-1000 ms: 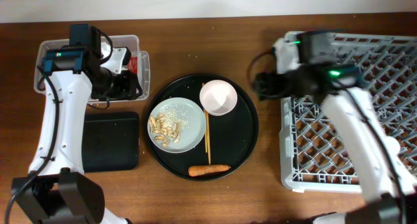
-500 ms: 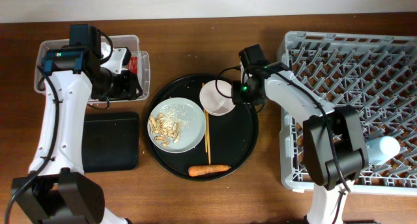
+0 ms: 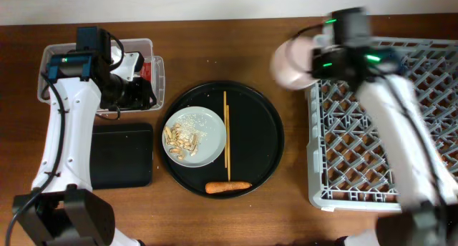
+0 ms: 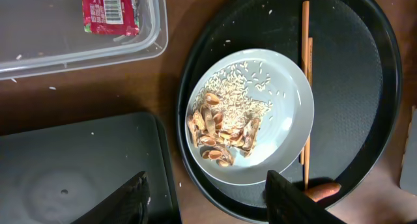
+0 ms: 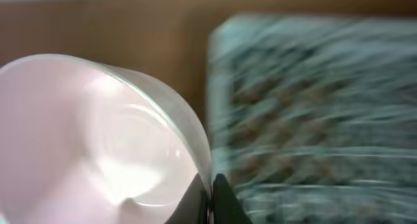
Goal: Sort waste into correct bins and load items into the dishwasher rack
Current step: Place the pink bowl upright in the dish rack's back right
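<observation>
Bowl (image 3: 290,64) gone from round tray (image 3: 268,153), where it sat half a second back. Now airborne and blurred, upper centre-right of overhead, just beside upper-left corner of rack (image 3: 386,124). Right claw (image 5: 210,196) clamped on bowl rim. Likely mid-carry; racking still pending. Plate (image 3: 211,126) with shells, chopsticks (image 3: 226,131), carrot (image 3: 229,187) stayed on tray. Left claw (image 4: 212,198) apart, empty, arm unmoved at upper left; wrapper (image 4: 107,12) in tub (image 4: 65,55).

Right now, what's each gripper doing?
Left gripper: open, empty.
Right gripper: shut on the white bowl.
</observation>
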